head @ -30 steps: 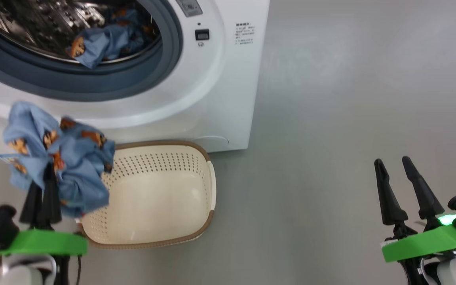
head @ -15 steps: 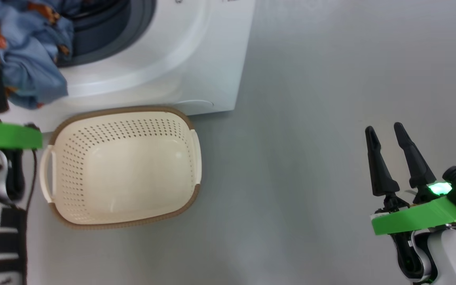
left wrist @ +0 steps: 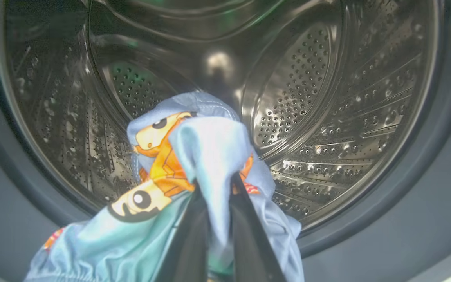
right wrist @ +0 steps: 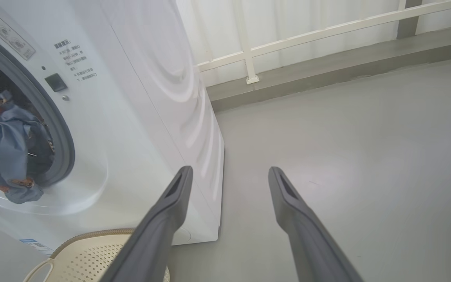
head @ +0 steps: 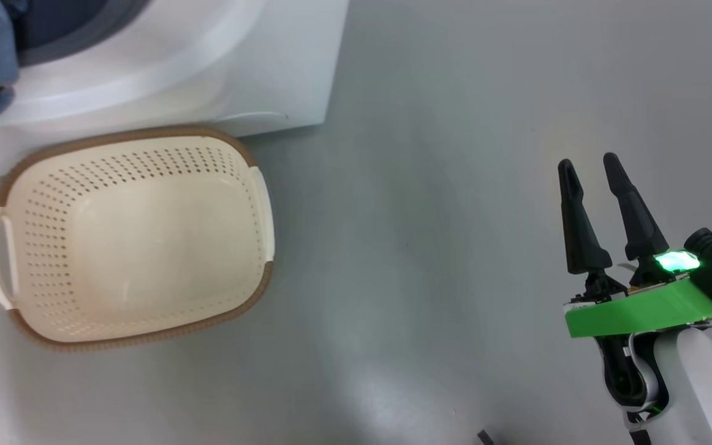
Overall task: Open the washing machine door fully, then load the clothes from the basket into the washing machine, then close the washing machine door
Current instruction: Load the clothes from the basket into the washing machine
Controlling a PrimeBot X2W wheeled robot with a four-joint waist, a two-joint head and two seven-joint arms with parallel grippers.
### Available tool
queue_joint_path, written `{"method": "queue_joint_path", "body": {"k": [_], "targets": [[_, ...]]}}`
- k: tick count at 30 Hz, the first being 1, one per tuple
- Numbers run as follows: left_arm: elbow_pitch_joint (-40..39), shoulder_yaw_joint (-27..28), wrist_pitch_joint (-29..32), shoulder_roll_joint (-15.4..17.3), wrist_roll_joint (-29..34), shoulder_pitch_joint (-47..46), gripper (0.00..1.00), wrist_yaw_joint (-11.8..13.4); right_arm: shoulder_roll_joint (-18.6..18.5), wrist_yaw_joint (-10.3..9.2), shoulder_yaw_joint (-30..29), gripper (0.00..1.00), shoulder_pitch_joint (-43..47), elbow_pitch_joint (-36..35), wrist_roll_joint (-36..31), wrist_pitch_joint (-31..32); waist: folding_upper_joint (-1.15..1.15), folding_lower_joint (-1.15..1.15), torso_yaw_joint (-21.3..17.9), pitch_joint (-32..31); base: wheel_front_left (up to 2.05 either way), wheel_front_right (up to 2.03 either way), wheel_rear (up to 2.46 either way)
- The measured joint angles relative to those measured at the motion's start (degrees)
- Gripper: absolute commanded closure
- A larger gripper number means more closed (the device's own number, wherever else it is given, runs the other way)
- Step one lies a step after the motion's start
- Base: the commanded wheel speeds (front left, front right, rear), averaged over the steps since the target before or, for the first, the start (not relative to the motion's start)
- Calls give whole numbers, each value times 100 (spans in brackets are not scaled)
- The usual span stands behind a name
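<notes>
Your left gripper [left wrist: 214,190] pinched narrow on clothes [left wrist: 206,145]. Bundle held at mouth of washing machine [head: 220,68], facing steel drum [left wrist: 327,98], likely so release drops it inside.

Your right gripper [head: 587,162] spread wide, empty, parked over floor [head: 430,216] well right of washing machine, out of way.

Basket [head: 139,139] just in front of washing machine, interior bare.

Left wrist view gives you grip and drum depth. Right wrist view gives outside look: bundle hanging at gasket [right wrist: 59,129]. Head view gives basket interior.
</notes>
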Motion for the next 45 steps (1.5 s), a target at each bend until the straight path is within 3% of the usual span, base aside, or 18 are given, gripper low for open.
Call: {"method": "queue_joint_path", "body": {"k": [10, 14, 17, 28, 33, 34, 35, 41, 45], "targets": [[1161, -311, 0, 254, 0, -1209, 100, -1, 134, 0, 143, 0, -202, -80, 0, 0, 0, 0, -364, 510, 0, 0, 0], [1232, -354, 0, 319, 1, -1553, 100, 0, 170, 0, 164, 0, -284, -100, 0, 0, 0, 1, -471, 663, 0, 0, 0], [1059, -359, 1, 350, 1, -1672, 100, -1, 185, 0, 168, 0, -285, -115, 0, 0, 0, 0, -514, 734, 0, 0, 0], [-973, 260, -2, 438, 405, -1730, 100, 0, 268, 1, 229, 0, -470, -181, 0, 0, 0, 0, -636, 1062, 0, 0, 0], [-731, 359, -2, 380, 513, -1483, 100, 0, 294, 1, 328, 0, -508, -178, 0, 0, 0, 0, -680, 1107, 0, 0, 0], [-455, 360, -1, 369, 519, -1483, 34, 0, 303, 0, 337, 0, -508, -174, 0, 0, 0, 0, -686, 1100, 0, 0, 0], [-254, 287, 0, 381, 605, -1466, 0, 0, 304, 1, 343, 0, -507, -174, 0, 0, 0, 0, -692, 1094, 0, 0, 0], [773, 233, 0, 407, 706, -1577, 0, 8, 338, 0, 363, 0, -506, -164, 1, 0, 0, 0, -709, 1035, 0, 0, 0], [995, 218, 0, 405, 706, -1697, 0, 8, 367, 0, 370, 0, -505, -142, 1, 0, 0, 0, -692, 982, 0, 0, 0]]}}
